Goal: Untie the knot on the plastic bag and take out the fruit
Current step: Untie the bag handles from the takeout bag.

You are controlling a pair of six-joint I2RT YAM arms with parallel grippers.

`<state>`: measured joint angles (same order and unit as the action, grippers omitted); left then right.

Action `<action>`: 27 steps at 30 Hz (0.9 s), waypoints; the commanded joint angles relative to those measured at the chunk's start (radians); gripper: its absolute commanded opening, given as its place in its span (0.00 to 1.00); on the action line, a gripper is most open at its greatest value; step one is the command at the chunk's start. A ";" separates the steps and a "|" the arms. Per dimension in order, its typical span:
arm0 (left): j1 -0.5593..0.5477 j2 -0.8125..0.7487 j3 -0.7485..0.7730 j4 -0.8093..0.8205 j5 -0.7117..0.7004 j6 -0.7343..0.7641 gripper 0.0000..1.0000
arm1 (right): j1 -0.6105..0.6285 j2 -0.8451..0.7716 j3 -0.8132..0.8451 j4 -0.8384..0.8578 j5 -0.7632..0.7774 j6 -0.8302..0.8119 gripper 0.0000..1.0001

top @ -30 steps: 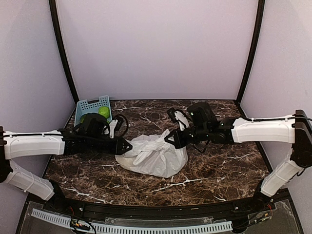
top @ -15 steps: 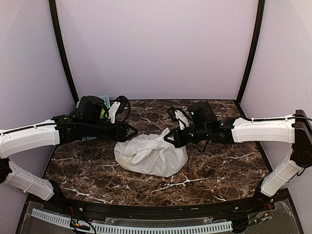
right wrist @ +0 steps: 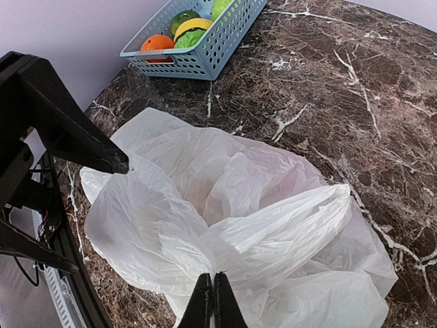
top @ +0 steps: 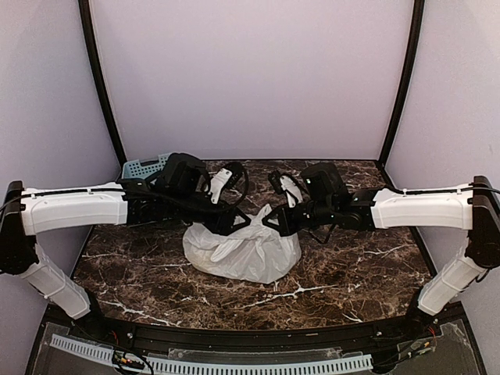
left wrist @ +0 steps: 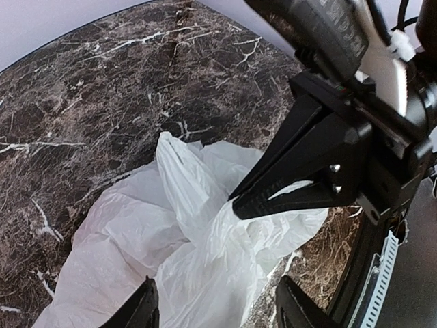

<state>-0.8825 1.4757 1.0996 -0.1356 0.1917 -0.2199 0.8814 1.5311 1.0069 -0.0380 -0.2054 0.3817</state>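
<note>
In the top view, the left arm has been moved over the last second a short way right and up. The left hand is now spread open at the 10 o'clock edge of the white crinkly plastic bag, which lies mid dark marble tabletop. The right hand is unmoved. The small blue lattice basket at 10 o'clock is largely masked by the left arm.

In the left wrist view, the bag is seen below the parted fingers.

In the right wrist view, the right hand is shown clamped on a bag fold. Only here are round fruits seen in the basket. The knot cannot be made out.
</note>
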 commanded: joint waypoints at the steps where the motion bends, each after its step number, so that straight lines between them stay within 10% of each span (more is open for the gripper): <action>1: -0.020 0.019 0.043 -0.082 -0.052 0.055 0.57 | -0.006 -0.008 0.005 0.033 0.006 0.012 0.00; 27: -0.087 0.106 0.093 -0.202 -0.252 0.147 0.71 | -0.007 0.035 0.040 0.033 -0.021 0.013 0.00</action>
<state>-0.9611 1.5757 1.1606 -0.2886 -0.0006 -0.1055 0.8810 1.5475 1.0164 -0.0319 -0.2142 0.3840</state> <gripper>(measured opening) 0.714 0.006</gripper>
